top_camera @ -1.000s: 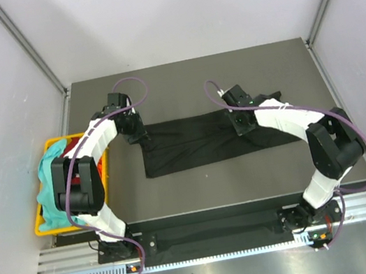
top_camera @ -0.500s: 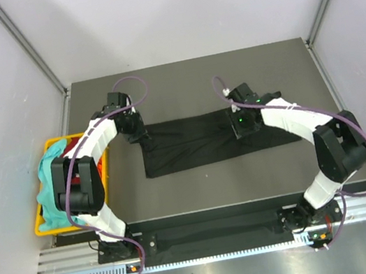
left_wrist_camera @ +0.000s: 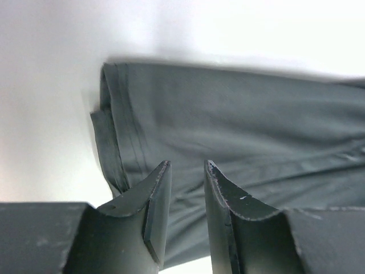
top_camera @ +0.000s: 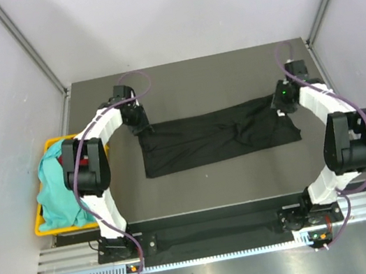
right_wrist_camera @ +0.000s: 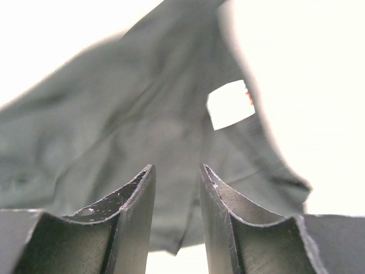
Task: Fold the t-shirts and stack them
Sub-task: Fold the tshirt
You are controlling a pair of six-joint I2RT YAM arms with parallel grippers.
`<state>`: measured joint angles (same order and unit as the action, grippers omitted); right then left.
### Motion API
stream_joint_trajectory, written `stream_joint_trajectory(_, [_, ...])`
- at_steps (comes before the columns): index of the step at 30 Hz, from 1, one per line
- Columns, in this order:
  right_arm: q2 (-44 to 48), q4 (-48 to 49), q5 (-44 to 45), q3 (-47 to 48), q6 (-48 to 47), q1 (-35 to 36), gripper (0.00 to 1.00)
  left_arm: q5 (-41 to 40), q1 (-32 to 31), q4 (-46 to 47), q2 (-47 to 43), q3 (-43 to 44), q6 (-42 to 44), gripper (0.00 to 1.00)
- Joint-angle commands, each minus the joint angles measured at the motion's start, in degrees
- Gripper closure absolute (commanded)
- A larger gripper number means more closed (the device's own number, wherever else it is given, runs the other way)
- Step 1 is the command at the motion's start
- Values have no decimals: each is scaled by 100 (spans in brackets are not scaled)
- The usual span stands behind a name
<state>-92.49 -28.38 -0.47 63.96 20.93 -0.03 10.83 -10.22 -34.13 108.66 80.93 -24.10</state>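
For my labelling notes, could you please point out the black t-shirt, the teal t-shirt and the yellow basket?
black t-shirt [top_camera: 199, 147], top view, middle of cloth
teal t-shirt [top_camera: 54, 191], top view, bunched middle
yellow basket [top_camera: 40, 229], top view, near-left rim

Black t-shirt [left_wrist_camera: 239, 131] beneath slightly parted jaws

One black shirt [top_camera: 212, 139]; one teal shirt [top_camera: 54, 191]; one yellow basket [top_camera: 39, 227]; one table [top_camera: 194, 78]; one white label [right_wrist_camera: 230, 104]; two grippers: left gripper [left_wrist_camera: 187, 166], right gripper [right_wrist_camera: 175, 168].
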Motion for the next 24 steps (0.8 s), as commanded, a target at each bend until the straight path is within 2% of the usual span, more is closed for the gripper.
stream_joint_trajectory(1, [-198, 876, -313, 292, 464, -523, 63, -291, 29, 47, 338, 336, 28, 65])
stream_joint_trajectory(8, [-884, 1818, -910, 371, 571, -867, 63, -784, 29, 12, 718, 494, 81, 66])
stream_joint_trajectory(13, [-1560, 2125, -911, 661, 553, -963, 66, -1213, 29, -59, 911, 687, 89, 68])
stream_joint_trajectory(15, [-1667, 2292, -920, 653, 605, -999, 69, -1302, 29, -102, 981, 784, 124, 72])
stream_joint_trajectory(18, [-1737, 2521, -815, 635, 614, -1051, 82, -1487, 29, -138, 1122, 925, 212, 80])
stream_joint_trajectory(19, [-1738, 2635, -788, 626, 614, -1051, 87, -1505, 29, -147, 1183, 969, 230, 85])
stream_joint_trajectory(21, [-1772, 2741, -779, 661, 562, -1060, 92, -1514, 29, -103, 1245, 1065, 309, 100])
stream_joint_trajectory(24, [-1948, 2759, -771, 888, 474, -1051, 98, -1592, 29, -67, 1438, 1276, 379, 100])
